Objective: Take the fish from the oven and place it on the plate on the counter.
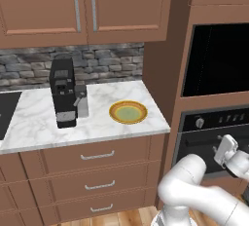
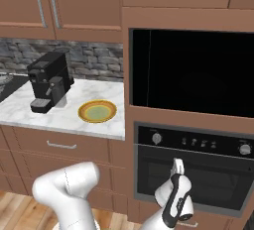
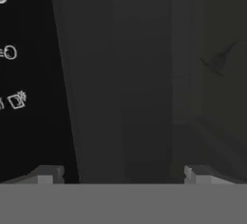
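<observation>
The oven (image 1: 214, 121) (image 2: 198, 143) sits in brown cabinetry with its door shut, a silver knob (image 2: 157, 138) on its black control strip. My gripper (image 1: 225, 146) (image 2: 177, 165) is right at the door's upper edge by the handle. In the hand view my gripper (image 3: 123, 175) is open, its fingertips (image 3: 48, 175) spread wide to either side of the grey handle bar (image 3: 125, 73). A faint dark fish-like shape (image 3: 217, 62) shows behind the door glass. The yellow-rimmed plate (image 1: 128, 112) (image 2: 97, 111) lies bare on the marble counter (image 1: 34, 122) (image 2: 59, 119).
A black coffee machine (image 1: 63, 91) (image 2: 49, 80) stands on the counter left of the plate. A black-fronted built-in appliance (image 1: 219, 59) (image 2: 193, 73) sits above the oven. Drawers with silver handles (image 1: 97, 156) run under the counter, and wall cabinets (image 1: 82, 6) hang above.
</observation>
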